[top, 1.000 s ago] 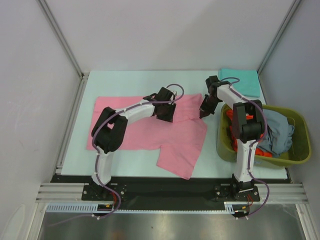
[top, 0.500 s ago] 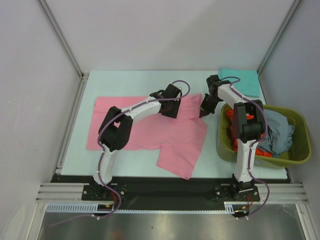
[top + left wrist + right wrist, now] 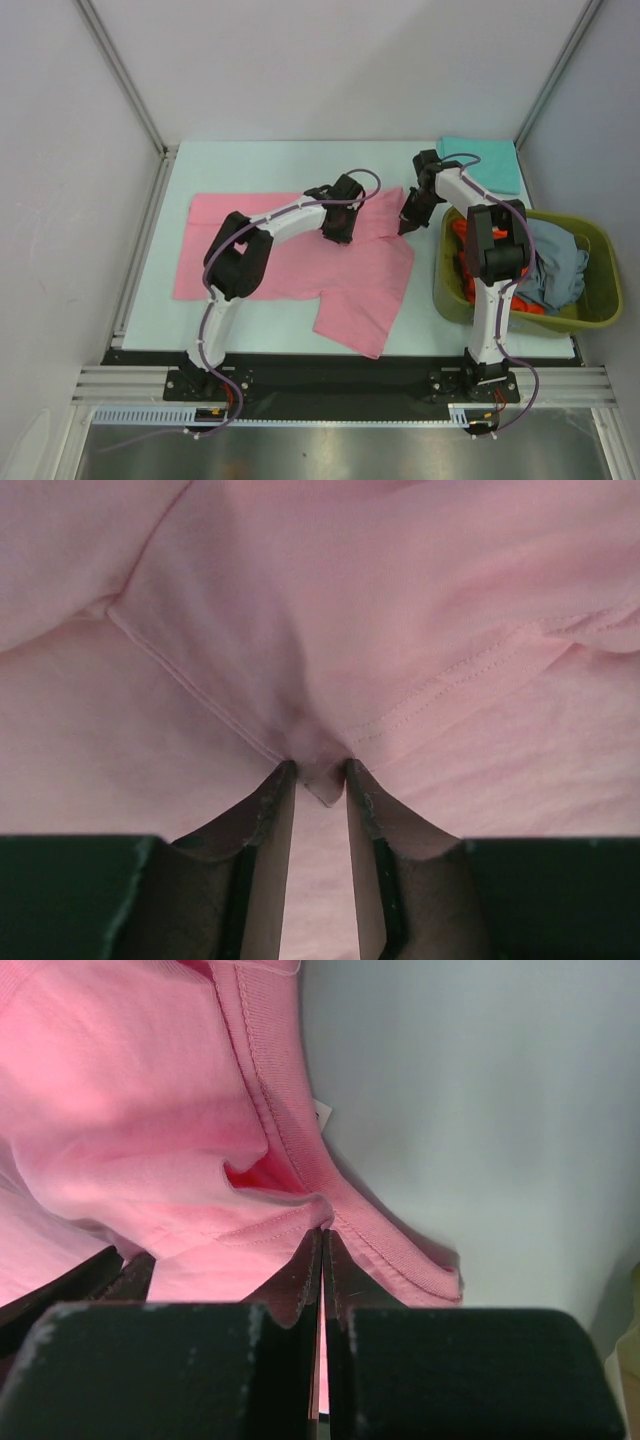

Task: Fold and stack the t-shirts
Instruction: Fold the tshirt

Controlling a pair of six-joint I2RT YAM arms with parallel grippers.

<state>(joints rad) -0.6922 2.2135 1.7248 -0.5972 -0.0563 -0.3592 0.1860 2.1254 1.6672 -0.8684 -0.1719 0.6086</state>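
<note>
1. pink t-shirt (image 3: 290, 270) lies spread on the pale table (image 3: 250, 170), mostly flat, long side running left to right; one flap sticks out toward the near edge, right end wrinkled
2. plain single colour, stitched hems and a ribbed edge visible up close
3. teal t-shirt (image 3: 480, 165) folded flat at the far right corner, apart from the pink one
4. olive-green basket (image 3: 540, 322) at the right holds an orange-red t-shirt (image 3: 460, 235) and a grey-blue t-shirt (image 3: 560, 260), both crumpled
5. left arm reaches far forward and right across the pink shirt, wrist down; left gripper (image 3: 338, 232) sits on the upper middle of it, fingers narrowly apart, pinching a small puckered fold at a seam
6. right arm bent back over itself, elbow high by the basket; right gripper (image 3: 408, 222) at the shirt's far right edge, fingers pressed tight together on the hemmed edge, cloth raised off the table there
</note>
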